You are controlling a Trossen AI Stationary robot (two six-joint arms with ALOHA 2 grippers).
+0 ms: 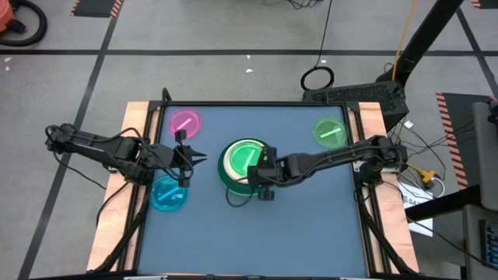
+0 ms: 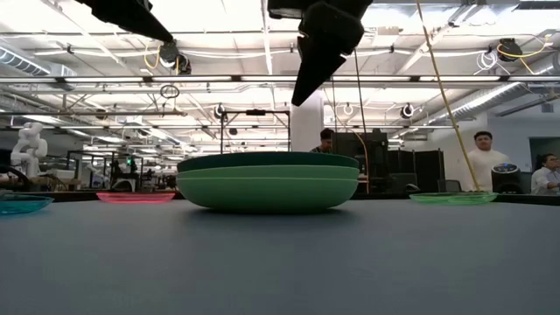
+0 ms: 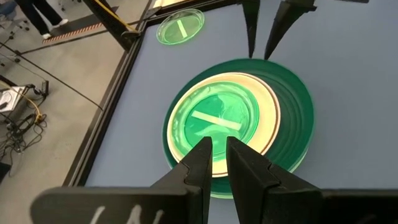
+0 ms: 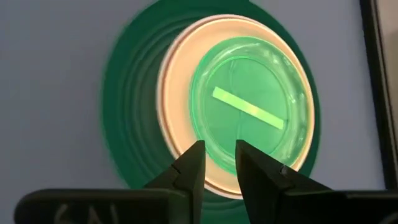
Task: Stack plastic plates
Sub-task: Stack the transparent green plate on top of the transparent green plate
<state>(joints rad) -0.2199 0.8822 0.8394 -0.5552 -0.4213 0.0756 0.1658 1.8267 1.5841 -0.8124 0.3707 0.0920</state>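
A stack of plates (image 1: 243, 162) stands mid-table: light green and dark green large plates (image 2: 267, 179), a cream plate (image 4: 180, 81) inside them, and a small translucent green plate with a stripe (image 4: 249, 106) on top. Three small plates lie singly on the table: pink (image 1: 184, 123), blue (image 1: 168, 194) and striped green (image 1: 330, 131). My right gripper (image 4: 217, 144) hangs open, fingers pointing down, above the stack's near-right rim and well clear of it (image 2: 297, 98). My left gripper (image 3: 219, 140) hovers between the pink and blue plates (image 1: 189, 154), aimed at the stack, with a narrow gap between its fingers.
Wooden strips (image 1: 138, 117) and a black frame rail (image 3: 118, 93) border the blue-grey table top. Open table surface lies on the near side of the stack (image 1: 257, 241). People stand in the room beyond the far edge (image 2: 479, 162).
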